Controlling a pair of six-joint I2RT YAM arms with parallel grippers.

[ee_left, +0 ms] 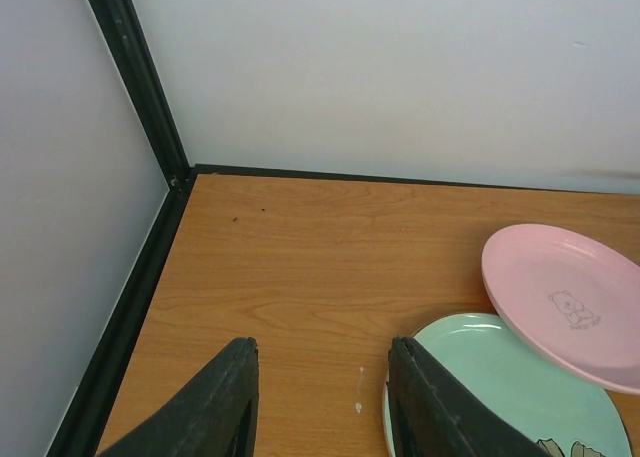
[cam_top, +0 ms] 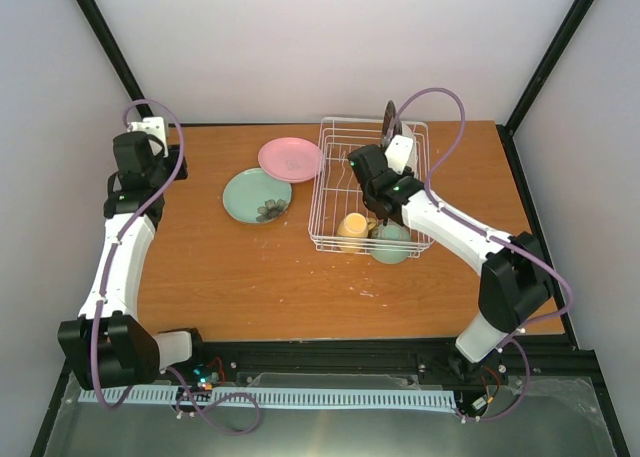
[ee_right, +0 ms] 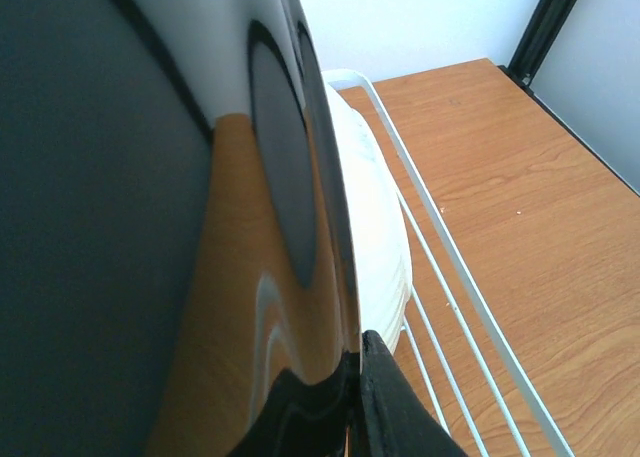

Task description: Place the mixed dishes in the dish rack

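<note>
Roughly half loaded, by my reckoning; yellow mug (cam_top: 352,227) and pale green bowl (cam_top: 392,243) sit at the lower edge of the dish rack (cam_top: 318,192), right of centre in the overhead view; white plate (ee_right: 385,247) stands inside. Pink plate (cam_top: 290,159) and mint plate (cam_top: 255,194) lie on the table (cam_top: 250,277) left of the rack, not yet loaded. Right claw (cam_top: 388,142) looks clamped on the dark-rimmed plate (ee_right: 300,277), upright at the rack's upper end; one finger visible, pressed to its rim. Left claw (ee_left: 322,349) partly open, empty, upper left.
</note>
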